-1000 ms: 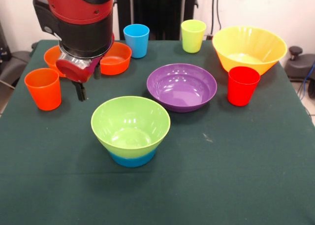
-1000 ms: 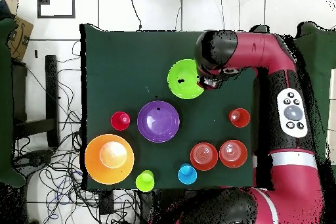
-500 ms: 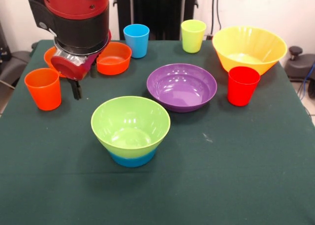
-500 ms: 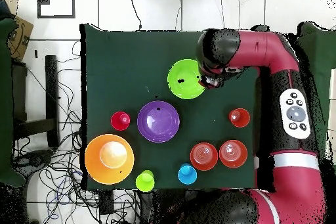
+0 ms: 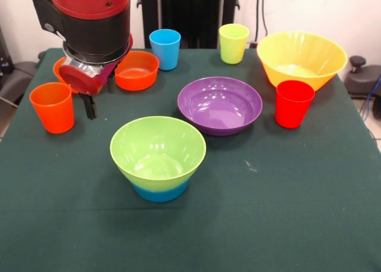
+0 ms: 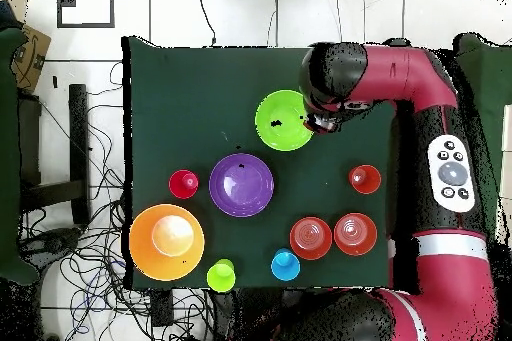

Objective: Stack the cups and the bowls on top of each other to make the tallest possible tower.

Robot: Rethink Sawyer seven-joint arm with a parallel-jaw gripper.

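The tower is a lime green bowl (image 5: 158, 148) resting on a small blue bowl (image 5: 161, 193) at the table's front centre; it also shows in the overhead view (image 6: 283, 120). My gripper (image 5: 90, 108) hangs empty under the red and black arm, between the orange cup (image 5: 52, 107) and the near orange bowl (image 5: 137, 69), above the cloth. The second orange bowl (image 5: 61, 68) is partly hidden behind the arm. The blue cup (image 5: 165, 48), yellow-green cup (image 5: 233, 43), red cup (image 5: 293, 103), purple bowl (image 5: 219, 104) and yellow bowl (image 5: 300, 58) stand apart.
The green-clothed table (image 5: 286, 212) has its edges close to the orange cup on the left and the yellow bowl on the right. In the overhead view the arm (image 6: 440, 157) runs along the table's right side, and cables lie on the floor at the left.
The arm has barely moved. No cup or bowl has moved.
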